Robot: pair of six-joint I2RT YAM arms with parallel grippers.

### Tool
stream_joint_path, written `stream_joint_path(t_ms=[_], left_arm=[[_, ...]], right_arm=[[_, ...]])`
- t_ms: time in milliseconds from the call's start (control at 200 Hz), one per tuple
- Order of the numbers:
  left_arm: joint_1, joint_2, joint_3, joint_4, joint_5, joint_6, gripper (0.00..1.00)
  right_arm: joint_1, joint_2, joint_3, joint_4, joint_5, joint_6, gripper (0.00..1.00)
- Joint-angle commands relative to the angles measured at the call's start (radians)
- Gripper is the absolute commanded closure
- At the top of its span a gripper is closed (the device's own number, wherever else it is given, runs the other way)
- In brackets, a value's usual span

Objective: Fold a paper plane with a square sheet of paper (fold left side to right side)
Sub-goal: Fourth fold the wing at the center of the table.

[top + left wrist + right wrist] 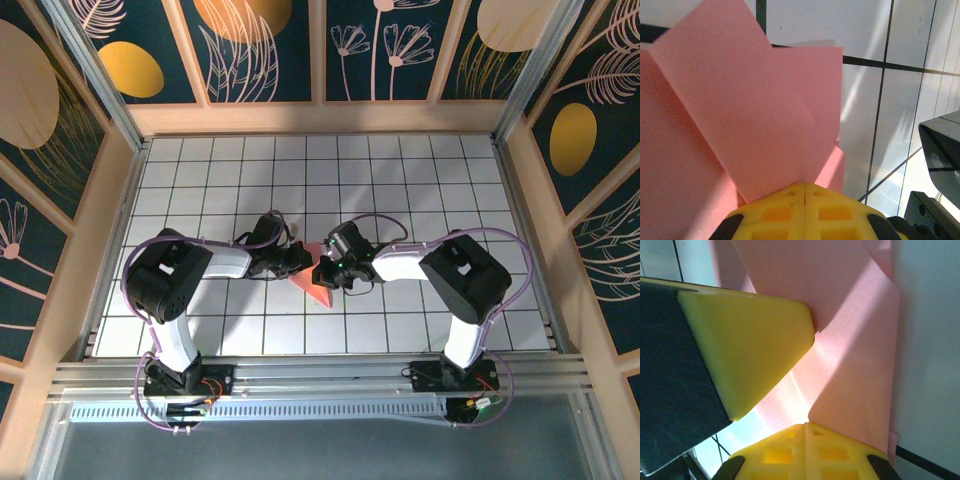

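- Right now the pink paper (316, 287) lies on the tiled desk (400, 180), near the middle and towards the front edge. It is already creased into a smaller pointed shape with several overlapping flaps.
- The left gripper (803, 186) has its jaws pressed together. A raised flap runs straight into the tip, so it looks pinched there.
- The right gripper (805, 426) is likewise closed tight. A corner of the paper meets its tip, and it appears to be nipped as well.
- The paper should be very light, thin and limp. It will likely bend under its own weight, slide on the smooth tiles and tear or crumple if the two pinches pull apart.
- Edges and corners seem the best places to hold it. A flap can be lifted there without disturbing the creases, whereas the flat middle gives nothing to grab.
- One yellow finger (750, 345) of the left gripper sits just beside the right gripper's tip over the paper. The two crowd each other and could collide during a fold.
- Purple cables (375, 222) loop over both arms near the work. The wooden walls (115, 200) stand well apart.
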Motion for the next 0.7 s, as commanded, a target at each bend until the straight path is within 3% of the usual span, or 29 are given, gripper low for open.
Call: stream_joint_path(t_ms=[0, 696], left_arm=[[0.003, 0.045, 0.0, -0.076, -0.074, 0.016, 1.0], [0.003, 0.047, 0.012, -0.096, -0.088, 0.023, 1.0]], right_arm=[[0.033, -0.026, -0.051, -0.135, 0.001, -0.014, 1.0], [0.051, -0.167, -0.19, -0.178, 0.016, 0.038, 1.0]])
